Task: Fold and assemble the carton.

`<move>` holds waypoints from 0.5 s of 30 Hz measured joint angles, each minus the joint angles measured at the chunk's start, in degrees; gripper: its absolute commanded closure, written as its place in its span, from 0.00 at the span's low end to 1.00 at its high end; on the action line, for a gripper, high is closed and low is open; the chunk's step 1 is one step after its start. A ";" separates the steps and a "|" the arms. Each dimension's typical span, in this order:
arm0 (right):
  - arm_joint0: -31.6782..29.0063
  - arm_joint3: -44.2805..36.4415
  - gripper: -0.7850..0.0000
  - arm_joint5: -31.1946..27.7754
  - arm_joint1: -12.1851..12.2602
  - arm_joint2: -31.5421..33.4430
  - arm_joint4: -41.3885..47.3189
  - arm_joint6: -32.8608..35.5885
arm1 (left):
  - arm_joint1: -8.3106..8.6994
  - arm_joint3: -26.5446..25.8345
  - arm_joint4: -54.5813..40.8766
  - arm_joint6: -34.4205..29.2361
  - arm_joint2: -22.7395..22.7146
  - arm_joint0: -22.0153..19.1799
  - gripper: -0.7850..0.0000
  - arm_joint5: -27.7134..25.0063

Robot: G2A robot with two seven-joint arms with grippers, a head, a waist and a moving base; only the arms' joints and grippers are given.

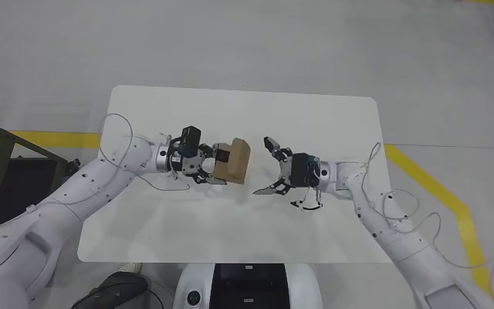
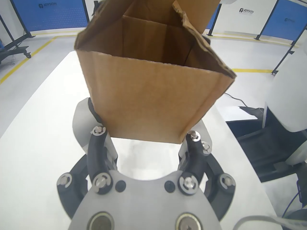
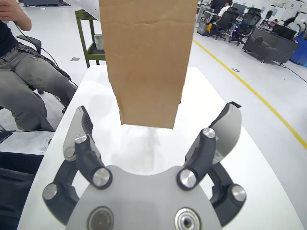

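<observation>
Carton: a brown corrugated cardboard carton, opened into a box shape, is held up above the white table near its middle and does not rest on it.
Left gripper: the left gripper is clamped on the carton's near end, one finger on each outer side.
Right gripper: the right gripper is spread wide and holds nothing; it faces a flat panel of the carton, near but apart.
Open end: it looks upward, and one ragged edge there is torn.
Handling: probably very light. The panels are stiff when flat but give at the creases, and a hard squeeze would dent them.
Where to hold: I think best on a flat panel close to a folded corner, away from the torn rim.
</observation>
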 measured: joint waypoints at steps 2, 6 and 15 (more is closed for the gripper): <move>-1.62 -1.81 0.15 1.85 0.26 1.94 3.65 3.46 | -0.22 0.27 0.19 -2.03 -0.40 0.37 0.36 1.27; -4.75 -6.28 0.74 3.63 0.91 4.79 7.61 8.69 | -0.66 0.01 -0.07 -6.16 -1.10 1.07 0.35 3.26; -7.18 -12.02 1.00 3.93 1.24 6.09 10.39 14.29 | -1.39 -0.84 -0.96 -11.89 -3.00 2.30 0.35 4.87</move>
